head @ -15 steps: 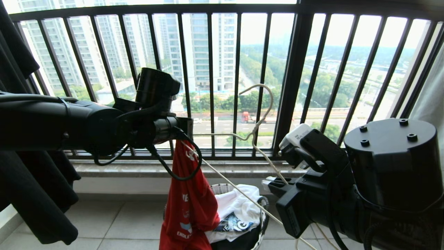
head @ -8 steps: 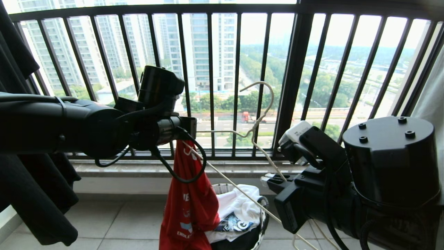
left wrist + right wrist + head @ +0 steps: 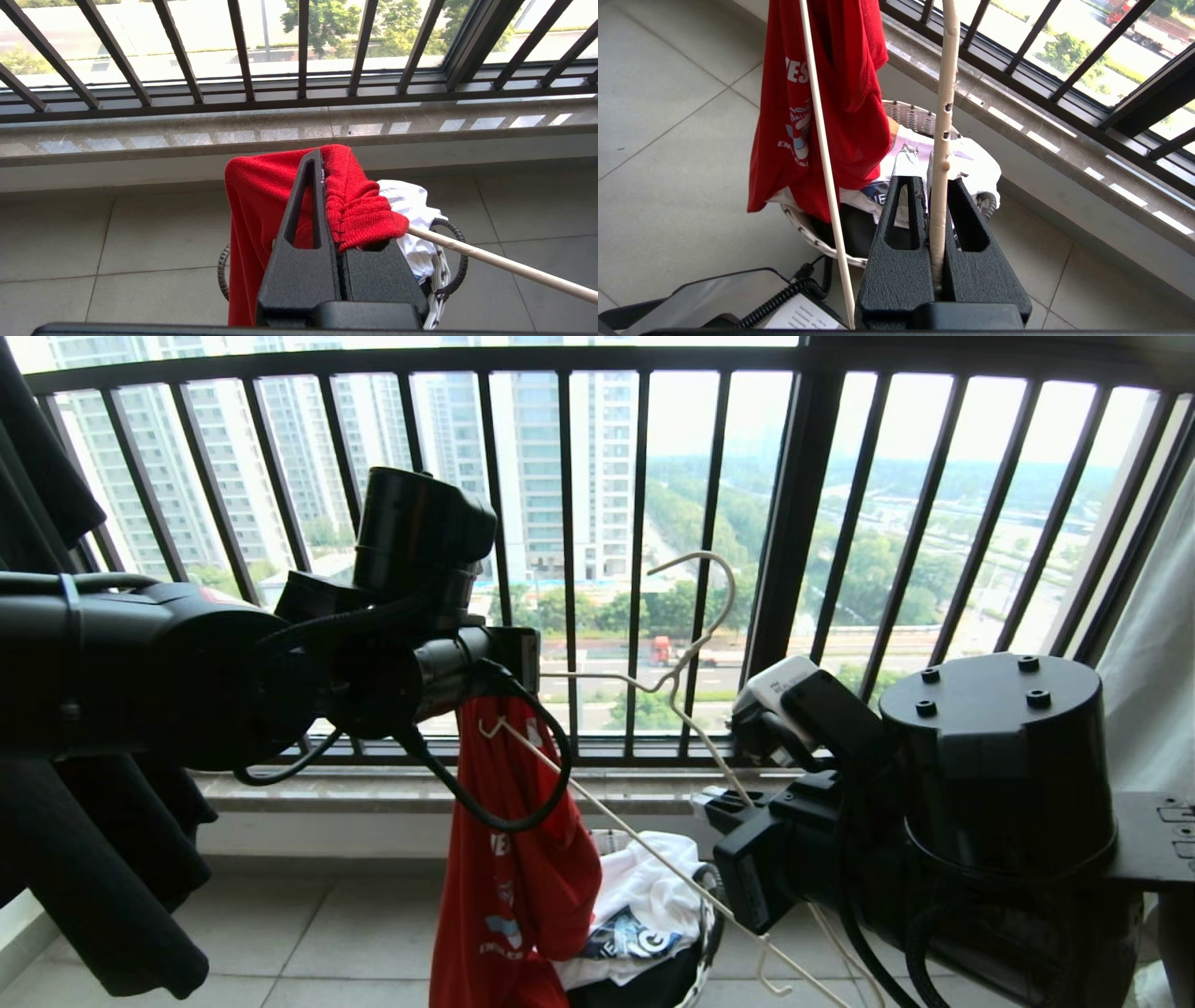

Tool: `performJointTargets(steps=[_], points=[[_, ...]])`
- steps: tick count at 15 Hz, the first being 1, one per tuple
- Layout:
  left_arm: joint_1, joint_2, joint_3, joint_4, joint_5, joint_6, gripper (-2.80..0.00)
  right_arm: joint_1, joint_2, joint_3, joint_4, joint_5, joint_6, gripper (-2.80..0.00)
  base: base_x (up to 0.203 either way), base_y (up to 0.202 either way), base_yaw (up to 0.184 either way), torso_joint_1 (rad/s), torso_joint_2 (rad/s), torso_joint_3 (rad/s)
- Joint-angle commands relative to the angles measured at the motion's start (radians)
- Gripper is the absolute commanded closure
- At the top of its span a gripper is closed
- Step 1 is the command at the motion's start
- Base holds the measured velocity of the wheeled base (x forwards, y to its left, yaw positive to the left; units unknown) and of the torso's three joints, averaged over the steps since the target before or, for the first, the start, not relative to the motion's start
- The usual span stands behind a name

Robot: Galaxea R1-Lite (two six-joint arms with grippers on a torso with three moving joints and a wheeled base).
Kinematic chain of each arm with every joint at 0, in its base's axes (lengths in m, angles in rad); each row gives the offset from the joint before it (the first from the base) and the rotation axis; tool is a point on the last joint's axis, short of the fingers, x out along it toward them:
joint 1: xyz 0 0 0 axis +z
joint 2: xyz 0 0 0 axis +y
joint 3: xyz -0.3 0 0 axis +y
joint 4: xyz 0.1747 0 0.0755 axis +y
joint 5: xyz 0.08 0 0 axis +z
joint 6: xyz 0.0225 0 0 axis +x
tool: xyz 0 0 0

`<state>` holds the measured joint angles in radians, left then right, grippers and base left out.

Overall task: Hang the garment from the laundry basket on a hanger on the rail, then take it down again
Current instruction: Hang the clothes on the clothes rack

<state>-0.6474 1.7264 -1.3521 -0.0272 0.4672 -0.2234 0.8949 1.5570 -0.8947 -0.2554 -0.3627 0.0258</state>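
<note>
A: Where do we stand with the red garment (image 3: 518,859)?

B: We hold it up over the laundry basket (image 3: 920,120), which sits on the floor by the window sill. Our left gripper (image 3: 332,219), on the left, is pressed together on a bunch of its fabric, and the shirt hangs down from there.

A: And the hanger (image 3: 695,644)?

B: Our right gripper (image 3: 937,219), on the right, pinches one of its arms. The other end already pokes into the cloth near the left gripper. The hook points up toward the window bars.

A: So we are threading, not yet hanging.

B: We judge so. Next we must work the hanger's shoulder further inside the shirt without letting the fabric slip off.
</note>
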Motion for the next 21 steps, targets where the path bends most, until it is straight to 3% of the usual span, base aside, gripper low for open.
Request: performJointTargets(steps=[1, 5, 7, 10, 14, 21], points=[[-0.022, -0.017, -0.012, 0.024, 0.018, -0.011, 0.0, -0.001, 0.024, 0.001, -0.017, -0.01, 0.002, 0.0, 0.0, 0.0, 0.0, 0.0, 0.0, 0.0], [-0.043, -0.022, -0.075, 0.114, 0.036, -0.092, 0.0, 0.003, 0.094, 0.021, -0.117, -0.041, 0.001, 0.0, 0.0, 0.0, 0.0, 0.0, 0.0, 0.0], [-0.041, -0.025, -0.085, 0.115, 0.052, -0.1, 0.0, 0.01, 0.104, 0.03, -0.127, -0.05, 0.0, 0.0, 0.0, 0.0, 0.0, 0.0, 0.0, 0.0], [-0.037, 0.015, -0.086, 0.107, 0.157, -0.095, 0.0, 0.012, 0.07, 0.031, -0.12, -0.055, -0.005, 0.0, 0.0, 0.0, 0.0, 0.0, 0.0, 0.0], [0.047, 0.078, -0.118, 0.105, 0.158, -0.088, 0.0, 0.012, 0.046, 0.036, -0.106, -0.054, -0.01, 0.0, 0.0, 0.0, 0.0, 0.0, 0.0, 0.0], [0.08, 0.133, -0.133, 0.099, 0.157, -0.086, 0.0, 0.012, 0.035, 0.046, -0.088, -0.051, -0.015, 0.0, 0.0, 0.0, 0.0, 0.0, 0.0, 0.0]])
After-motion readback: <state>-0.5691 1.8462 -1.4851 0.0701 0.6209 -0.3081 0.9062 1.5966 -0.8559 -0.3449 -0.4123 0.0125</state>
